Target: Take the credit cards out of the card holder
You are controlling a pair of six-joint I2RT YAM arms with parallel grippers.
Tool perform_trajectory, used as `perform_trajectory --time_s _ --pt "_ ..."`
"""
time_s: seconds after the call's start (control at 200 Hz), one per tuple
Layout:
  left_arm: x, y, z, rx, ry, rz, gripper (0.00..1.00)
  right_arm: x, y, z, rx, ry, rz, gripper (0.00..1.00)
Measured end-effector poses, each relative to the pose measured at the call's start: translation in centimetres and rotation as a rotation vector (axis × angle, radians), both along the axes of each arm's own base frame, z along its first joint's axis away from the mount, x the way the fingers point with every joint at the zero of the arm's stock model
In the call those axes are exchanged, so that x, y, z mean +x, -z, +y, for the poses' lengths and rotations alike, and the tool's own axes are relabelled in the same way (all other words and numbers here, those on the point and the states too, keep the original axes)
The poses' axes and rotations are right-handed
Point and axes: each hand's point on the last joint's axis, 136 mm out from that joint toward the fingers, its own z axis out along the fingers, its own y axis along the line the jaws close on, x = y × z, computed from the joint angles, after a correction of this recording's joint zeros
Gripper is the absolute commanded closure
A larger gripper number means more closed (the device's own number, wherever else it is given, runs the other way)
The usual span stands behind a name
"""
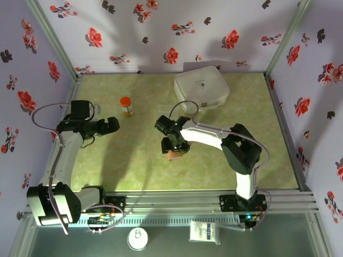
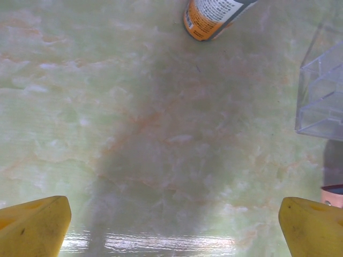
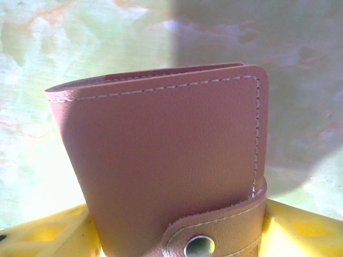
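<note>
My right gripper (image 3: 177, 235) pinches the card holder (image 3: 161, 160) near its fastened snap. I'd grip firmly and steady it, then bring the spread-wide left gripper (image 1: 111, 126), well left of the holder, to unsnap it.

We see two arms of the same build. The left arm (image 1: 65, 158) and the right arm (image 1: 206, 136) have white rounded links and black joint housings, and a thin grey cable loops along each one. A small green light glows on the right wrist. The left pincer (image 2: 174, 227) and the right pincer (image 3: 177, 235) have blunt yellow fingers (image 2: 33, 227); those at the left carry small dark specks.
</note>
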Motion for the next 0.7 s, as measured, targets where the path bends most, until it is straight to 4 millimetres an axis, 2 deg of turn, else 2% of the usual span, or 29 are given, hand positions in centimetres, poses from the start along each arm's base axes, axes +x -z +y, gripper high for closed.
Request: perform_trajectory --time_s 0.16,0.36,0.555,0.7 --pt "-0.1 -0.6 -0.4 -0.02 0.012 -0.019 0.0 0.1 0.2 0.8 0.016 0.05 -0.002 0.29" --pt "-0.3 -1.1 -0.4 -0.023 0.011 -0.038 0.0 0.6 1.6 1.5 -0.002 0.079 0.015 0.27" --pt "-0.5 -1.0 -0.8 -0.042 -0.008 -0.022 0.0 0.6 1.4 1.7 -0.004 0.075 0.011 0.19" --pt "-0.7 -1.1 -2.2 -0.091 -0.017 -0.013 0.02 0.7 0.9 1.3 -0.021 0.072 -0.003 0.18"
